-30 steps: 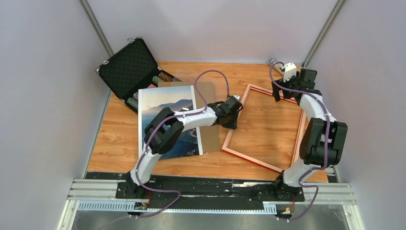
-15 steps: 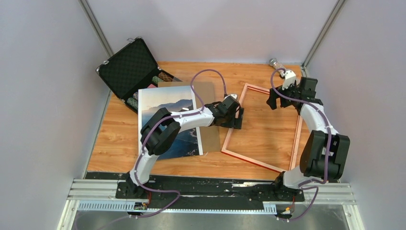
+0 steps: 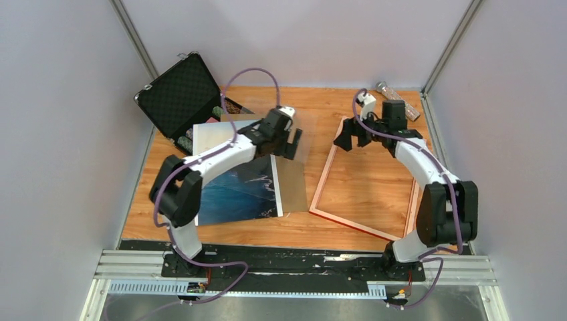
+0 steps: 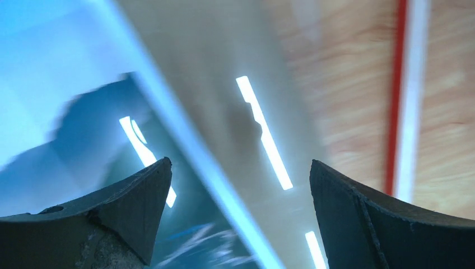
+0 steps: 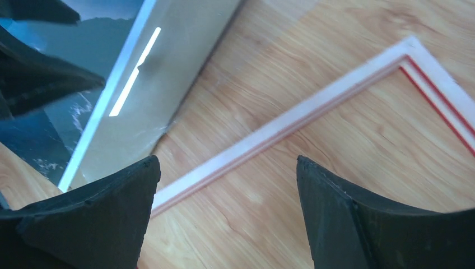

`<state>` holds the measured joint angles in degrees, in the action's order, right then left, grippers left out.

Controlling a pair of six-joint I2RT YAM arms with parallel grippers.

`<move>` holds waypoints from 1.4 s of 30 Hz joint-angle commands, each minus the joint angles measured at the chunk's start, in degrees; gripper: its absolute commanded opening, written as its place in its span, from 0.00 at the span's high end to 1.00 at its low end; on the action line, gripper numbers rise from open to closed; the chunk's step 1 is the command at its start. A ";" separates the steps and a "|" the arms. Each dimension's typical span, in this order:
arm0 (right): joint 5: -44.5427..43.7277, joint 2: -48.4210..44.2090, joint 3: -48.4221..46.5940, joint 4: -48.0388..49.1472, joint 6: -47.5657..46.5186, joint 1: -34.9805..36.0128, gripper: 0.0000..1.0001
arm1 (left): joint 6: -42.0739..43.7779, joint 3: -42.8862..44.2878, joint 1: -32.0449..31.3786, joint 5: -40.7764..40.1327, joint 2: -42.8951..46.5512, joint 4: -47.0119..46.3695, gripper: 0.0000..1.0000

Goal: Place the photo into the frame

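I see the photo face up at lower left of the table, partly on the brown backing board, and the frame lies flat just right of the board. Further back, my left fingers hang spread apart over the photo's right edge, holding nothing. My right fingers are spread and empty too, above the frame's upper-left corner.

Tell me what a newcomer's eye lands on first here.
The photo, a blue sea print, lies left of centre over a brown backing board, with the red-edged empty frame flat to its right. Both arms reach over them, the left claw above the photo's far right corner and the right claw at the frame's far left corner, both open. An open black foam-lined case sits at the far left.
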<state>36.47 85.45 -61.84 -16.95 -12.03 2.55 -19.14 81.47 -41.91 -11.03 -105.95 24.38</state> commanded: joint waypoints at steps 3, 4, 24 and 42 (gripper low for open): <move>-0.26 10.50 -8.98 2.54 9.56 5.90 0.11 | 12.60 -9.17 10.82 3.39 13.10 -1.68 0.00; -0.06 12.29 -10.25 2.60 10.47 6.58 0.12 | 13.77 -9.64 11.82 3.96 13.73 -1.61 0.00; 2.03 36.66 -24.93 3.92 28.06 11.98 0.18 | 16.72 -1.92 31.23 17.64 6.08 4.68 0.00; 4.79 39.47 -24.35 4.96 30.94 11.97 0.18 | 15.79 -0.27 33.27 23.30 -1.75 4.54 0.00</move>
<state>39.51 123.46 -84.73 -13.96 16.93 14.48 -3.53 79.35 -9.23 10.15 -106.85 29.39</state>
